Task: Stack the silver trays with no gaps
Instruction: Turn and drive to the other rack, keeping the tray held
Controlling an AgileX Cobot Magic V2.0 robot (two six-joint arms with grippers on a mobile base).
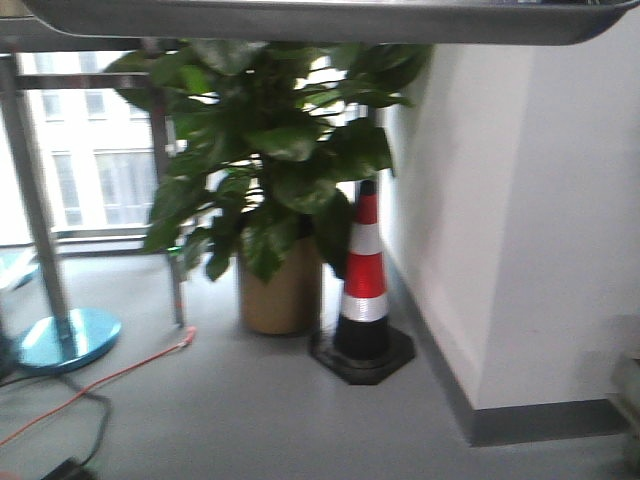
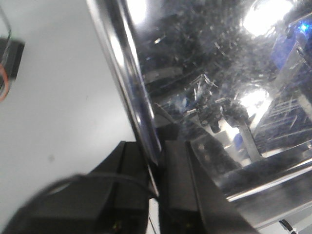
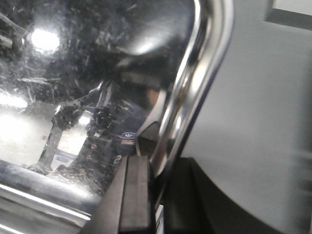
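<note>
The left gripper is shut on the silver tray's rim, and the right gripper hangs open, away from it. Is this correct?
No: the right gripper is also shut on the rim of the silver tray, as the right wrist view shows. The left gripper is as stated.

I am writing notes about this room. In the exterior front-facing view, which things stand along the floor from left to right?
Blue round base → plant pot → traffic cone → white wall. The silver tray spans the whole top, so it has no place in the order.
</note>
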